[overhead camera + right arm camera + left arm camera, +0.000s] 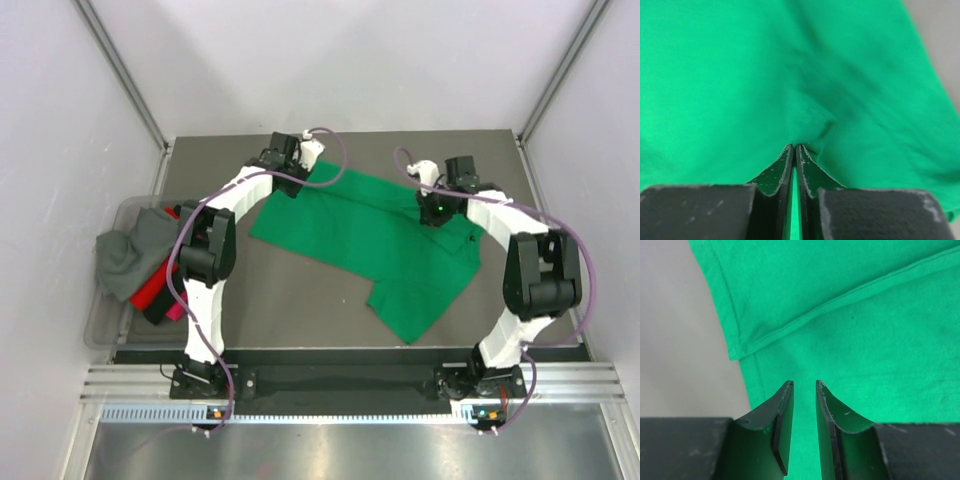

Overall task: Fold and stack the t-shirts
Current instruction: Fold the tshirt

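Observation:
A bright green t-shirt (380, 245) lies spread on the dark table, running from the far middle toward the near right. My left gripper (288, 182) is over its far left corner. In the left wrist view, the left gripper (804, 384) is open by a narrow gap, with the hem and a folded edge of the green t-shirt (865, 315) lying flat below the tips. My right gripper (437, 210) is at the shirt's far right part. There the right gripper (795, 146) is shut on a puckered pinch of the green t-shirt (715, 75).
A clear plastic bin (108, 325) stands at the table's left edge. It holds a grey t-shirt (135, 250), a red one (155, 290) and a bit of pink cloth (175, 312). Bare table (680, 340) shows left of the hem. Grey walls close in both sides.

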Robot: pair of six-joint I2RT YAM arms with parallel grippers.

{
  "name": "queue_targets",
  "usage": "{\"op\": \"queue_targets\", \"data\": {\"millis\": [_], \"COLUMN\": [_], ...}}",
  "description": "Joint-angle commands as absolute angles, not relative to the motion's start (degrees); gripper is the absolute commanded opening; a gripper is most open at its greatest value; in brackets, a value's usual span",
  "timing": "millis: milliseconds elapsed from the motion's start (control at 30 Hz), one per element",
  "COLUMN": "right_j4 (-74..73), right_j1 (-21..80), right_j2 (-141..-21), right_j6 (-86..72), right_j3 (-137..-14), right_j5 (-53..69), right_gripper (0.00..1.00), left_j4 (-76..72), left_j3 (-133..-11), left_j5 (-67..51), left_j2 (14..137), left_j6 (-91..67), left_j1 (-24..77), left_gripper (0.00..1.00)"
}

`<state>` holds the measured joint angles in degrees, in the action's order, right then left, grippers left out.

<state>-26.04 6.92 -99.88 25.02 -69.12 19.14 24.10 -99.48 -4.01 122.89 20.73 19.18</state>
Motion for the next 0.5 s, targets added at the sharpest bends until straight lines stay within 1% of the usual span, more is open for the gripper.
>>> {"op": "queue_targets", "data": {"millis": [0, 33, 100, 200, 233, 367, 467], "right_j4": [-25.57, -25.32, -23.22, -23.64, -23.9, -24.53, -23.47], "right_j1": [12.82, 15.27, 16.0, 13.02, 10.05, 3.7, 0.8], "right_j2": [-91.68, -88.28, -84.57, -85.6, -87.78, -93.86, -97.99], "right_j6": [22.95, 22.85, 22.68, 22.68, 22.33, 21.71, 22.23], "right_j3": [-66.37, -65.23, -63.02, -65.64, -66.61, -71.1, -72.41], "right_j5": [20.65, 20.48, 17.68, 15.29, 15.55, 17.93, 16.62], "right_gripper": [0.14, 0.23, 0.38, 0.39, 0.39, 0.37, 0.36], "left_j4": [23.82, 23.73, 23.38, 23.55, 23.38, 23.82, 26.36], "left_j3": [-98.26, -97.74, -97.12, -97.21, -97.47, -99.57, -105.19], "left_j5": [-2.99, -2.81, -2.72, -2.46, -2.37, -1.76, -0.88], "left_j2": [117.95, 117.69, 117.34, 117.6, 117.77, 119.87, 123.83], "left_j6": [21.09, 21.09, 21.18, 21.27, 21.27, 21.79, 22.15], "left_j1": [19.34, 19.34, 19.34, 19.34, 19.34, 19.25, 19.16], "left_gripper": [0.29, 0.29, 0.29, 0.29, 0.29, 0.3, 0.3]}}
